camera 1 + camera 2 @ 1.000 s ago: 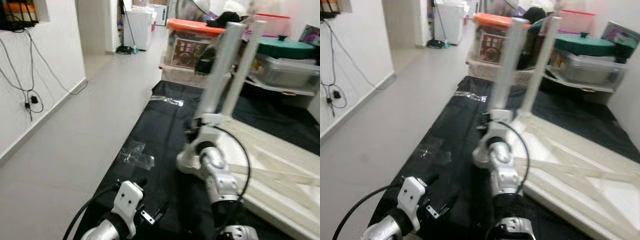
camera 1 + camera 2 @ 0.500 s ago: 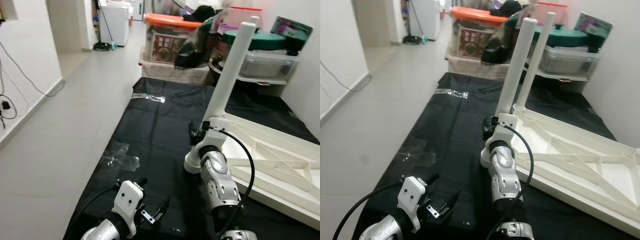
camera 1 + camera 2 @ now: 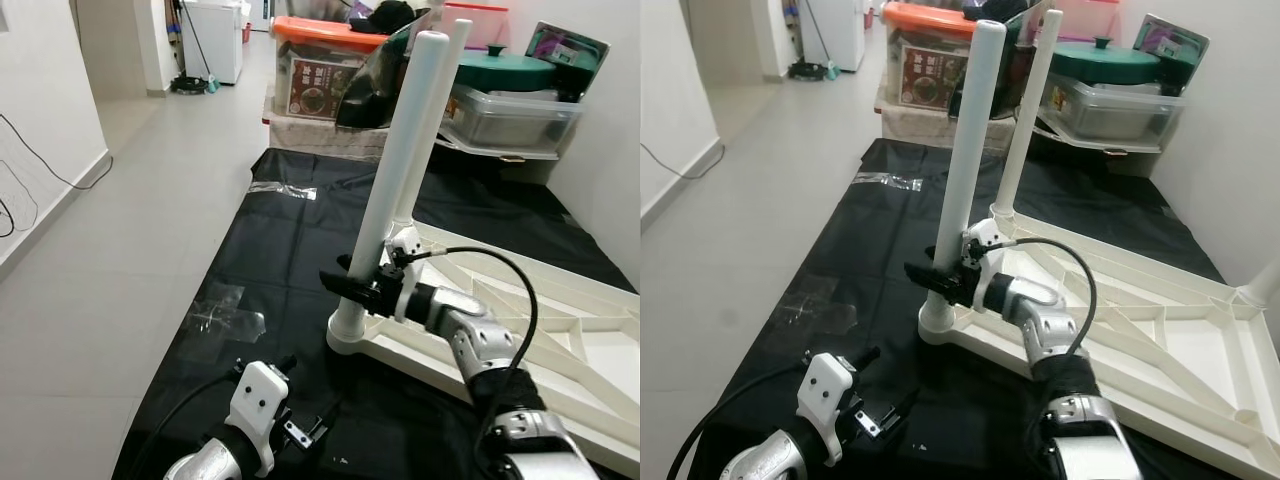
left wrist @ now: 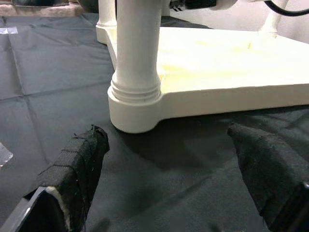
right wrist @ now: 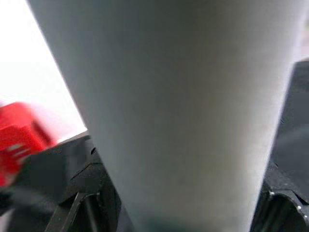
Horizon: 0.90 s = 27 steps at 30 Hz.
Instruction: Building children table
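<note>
A white children's table top (image 3: 600,365) lies upside down on a black mat (image 3: 280,250). Two white legs stand upright from it: the near leg (image 3: 970,130) at the front corner and the far leg (image 3: 1028,110) behind. My right gripper (image 3: 352,283) is shut on the near leg low down, a little above its base socket (image 4: 135,104), with black fingers on both sides in the right wrist view. My left gripper (image 4: 169,164) hovers open just above the mat, a short way in front of that socket, with nothing between its fingers (image 4: 77,164).
Storage boxes with an orange lid (image 3: 325,60) and a green-lidded container (image 3: 505,72) stand behind the mat. Clear plastic wrapping (image 3: 225,312) lies on the mat's left edge. Bare grey floor (image 3: 120,230) runs along the left; a white wall (image 3: 610,170) closes the right.
The camera has swung and steadied. My right arm now reaches the near leg from the right side, and its gripper sits at about the same height as before. The left gripper is unchanged.
</note>
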{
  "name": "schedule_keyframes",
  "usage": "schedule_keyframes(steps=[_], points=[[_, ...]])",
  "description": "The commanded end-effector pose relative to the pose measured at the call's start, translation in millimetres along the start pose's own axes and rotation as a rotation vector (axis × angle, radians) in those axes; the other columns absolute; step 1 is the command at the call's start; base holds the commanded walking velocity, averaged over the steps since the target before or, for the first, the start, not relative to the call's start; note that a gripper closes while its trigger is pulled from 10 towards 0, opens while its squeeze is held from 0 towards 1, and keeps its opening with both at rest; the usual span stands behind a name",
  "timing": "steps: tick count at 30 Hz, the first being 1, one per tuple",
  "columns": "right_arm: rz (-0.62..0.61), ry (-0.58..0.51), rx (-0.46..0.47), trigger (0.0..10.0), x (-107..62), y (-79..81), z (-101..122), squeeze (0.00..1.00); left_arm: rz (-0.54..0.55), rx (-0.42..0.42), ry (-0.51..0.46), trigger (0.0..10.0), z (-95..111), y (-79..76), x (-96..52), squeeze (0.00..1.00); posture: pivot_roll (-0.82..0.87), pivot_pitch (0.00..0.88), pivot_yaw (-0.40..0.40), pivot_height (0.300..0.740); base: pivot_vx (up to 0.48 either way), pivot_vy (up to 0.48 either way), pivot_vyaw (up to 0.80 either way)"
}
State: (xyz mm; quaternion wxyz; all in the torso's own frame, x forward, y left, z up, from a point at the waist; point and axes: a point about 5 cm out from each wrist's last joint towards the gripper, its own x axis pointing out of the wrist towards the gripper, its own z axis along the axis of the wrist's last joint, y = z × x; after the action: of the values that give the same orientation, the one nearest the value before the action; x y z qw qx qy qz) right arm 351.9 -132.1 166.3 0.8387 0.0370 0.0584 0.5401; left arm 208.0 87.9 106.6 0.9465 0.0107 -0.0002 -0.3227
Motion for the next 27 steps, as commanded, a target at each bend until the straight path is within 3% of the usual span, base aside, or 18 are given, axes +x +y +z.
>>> schedule_keyframes(steps=[1,13,14,20,22,24,27], points=[[0.209,0.041,-0.011,10.0,14.4,10.6,3,0.00,-0.001,-0.004,0.020,10.0,-4,-1.6,-0.1,0.00,0.26,0.000,-0.136,0.740,0.000,0.000,0.00],[0.430,0.055,-0.012,10.0,34.5,27.8,8,0.00,-0.001,-0.007,0.021,10.0,-5,-2.9,-1.5,0.00,0.26,0.000,-0.140,0.740,0.000,0.000,0.00],[0.439,0.048,-0.006,0.0,37.2,30.3,6,0.00,-0.003,-0.008,0.022,10.0,-5,-3.2,-1.6,0.00,0.26,0.000,-0.139,0.740,0.000,0.000,0.00],[0.410,0.032,-0.003,0.0,39.8,32.3,-2,0.00,-0.005,-0.009,0.023,10.0,-5,-3.2,-1.6,0.00,0.25,0.000,-0.135,0.740,0.000,0.000,0.00],[0.346,0.023,-0.018,0.0,40.9,30.7,-7,0.00,-0.006,-0.009,0.023,10.0,-5,-3.2,-1.4,0.00,0.25,0.000,-0.135,0.740,0.000,0.000,0.00],[0.061,0.007,-0.026,0.0,43.6,19.0,-17,0.00,-0.006,-0.008,0.023,10.0,-4,-3.0,-1.2,0.00,0.25,0.000,-0.136,0.740,0.000,0.000,0.00],[-0.006,0.003,-0.027,0.0,43.7,15.9,-18,0.00,-0.006,-0.008,0.023,10.0,-4,-2.9,-1.2,0.00,0.25,0.000,-0.136,0.740,0.000,0.000,0.00]])
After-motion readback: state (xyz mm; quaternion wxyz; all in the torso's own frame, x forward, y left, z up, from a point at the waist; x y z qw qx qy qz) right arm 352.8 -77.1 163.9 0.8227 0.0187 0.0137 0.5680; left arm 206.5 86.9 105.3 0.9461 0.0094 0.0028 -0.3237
